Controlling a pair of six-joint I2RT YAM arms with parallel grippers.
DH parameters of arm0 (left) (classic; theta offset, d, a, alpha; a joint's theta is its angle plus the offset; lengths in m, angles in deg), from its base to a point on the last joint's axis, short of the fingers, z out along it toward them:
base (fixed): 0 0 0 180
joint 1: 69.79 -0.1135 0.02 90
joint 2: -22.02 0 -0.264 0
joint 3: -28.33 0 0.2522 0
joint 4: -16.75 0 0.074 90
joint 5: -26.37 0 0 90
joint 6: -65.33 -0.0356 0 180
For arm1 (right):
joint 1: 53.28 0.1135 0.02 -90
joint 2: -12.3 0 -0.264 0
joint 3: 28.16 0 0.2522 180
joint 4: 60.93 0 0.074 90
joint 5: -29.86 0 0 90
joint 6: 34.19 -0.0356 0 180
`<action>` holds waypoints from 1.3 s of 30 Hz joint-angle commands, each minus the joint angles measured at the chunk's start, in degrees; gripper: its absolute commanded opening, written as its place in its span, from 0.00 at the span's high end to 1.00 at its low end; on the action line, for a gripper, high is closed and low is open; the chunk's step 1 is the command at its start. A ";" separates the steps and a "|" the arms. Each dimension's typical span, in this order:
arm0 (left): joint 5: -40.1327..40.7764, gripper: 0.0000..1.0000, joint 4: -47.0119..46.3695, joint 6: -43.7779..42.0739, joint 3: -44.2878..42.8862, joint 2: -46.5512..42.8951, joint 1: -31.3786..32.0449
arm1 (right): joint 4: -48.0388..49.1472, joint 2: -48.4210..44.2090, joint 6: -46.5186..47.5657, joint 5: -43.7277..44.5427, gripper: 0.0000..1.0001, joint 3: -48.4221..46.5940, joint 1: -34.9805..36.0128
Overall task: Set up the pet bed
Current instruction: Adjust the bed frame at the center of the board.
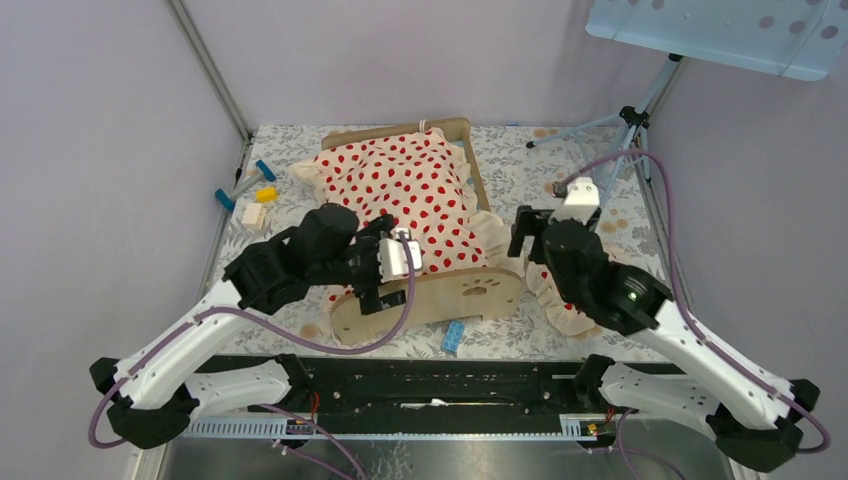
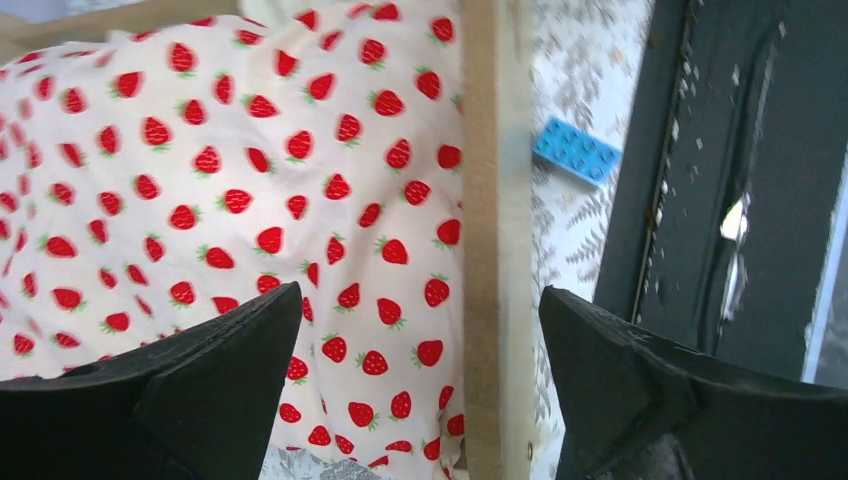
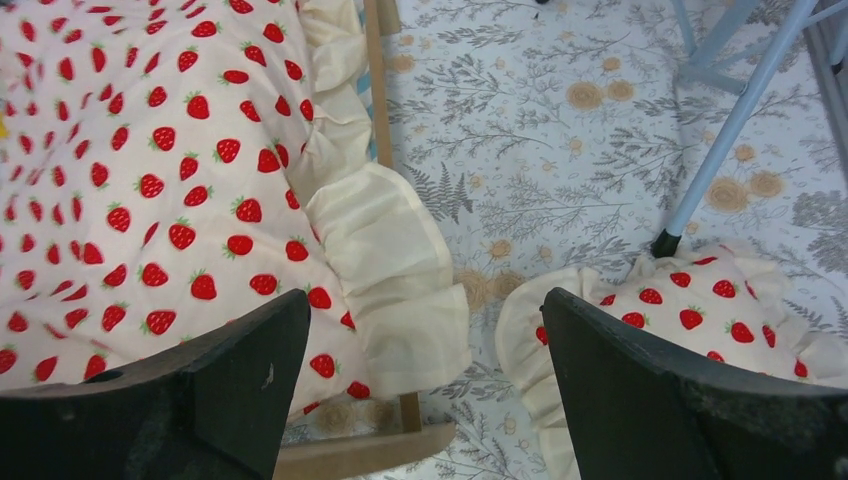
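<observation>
The pet bed (image 1: 440, 300) is a light-wood frame in the middle of the table, its near end board facing me. A cream blanket with red strawberries (image 1: 410, 190) covers it, so the mattress is almost wholly hidden. The ruffled pillow (image 1: 555, 295) lies on the table to the right of the bed. My left gripper (image 1: 385, 262) is open and empty, with the near end board (image 2: 492, 200) and the blanket (image 2: 200, 180) between its fingers. My right gripper (image 1: 522, 240) is open and empty above the gap between the blanket's ruffle (image 3: 385, 260) and the pillow (image 3: 700, 300).
A blue brick (image 1: 453, 336) lies in front of the bed; it also shows in the left wrist view (image 2: 576, 150). Small toy pieces (image 1: 250, 195) lie at the far left. A tripod (image 1: 625, 130) stands at the back right, one leg (image 3: 720, 130) near the pillow. Walls close both sides.
</observation>
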 commanded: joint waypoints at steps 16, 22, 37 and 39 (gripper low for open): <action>33.82 0.01 -7.60 60.59 -3.92 -9.26 0.06 | 6.01 56.73 8.30 -40.74 0.14 -37.64 -30.60; 37.36 0.01 -7.01 63.09 -1.25 -17.18 0.06 | 4.83 66.90 10.07 -44.23 0.22 -45.77 -30.61; 38.06 0.01 -3.73 63.61 -1.57 -17.58 0.06 | -2.44 80.49 8.54 -40.79 0.63 -59.02 -30.61; 38.65 0.01 -3.77 63.84 -1.58 -17.91 0.04 | -1.55 79.67 4.88 -39.40 0.81 -58.58 -30.57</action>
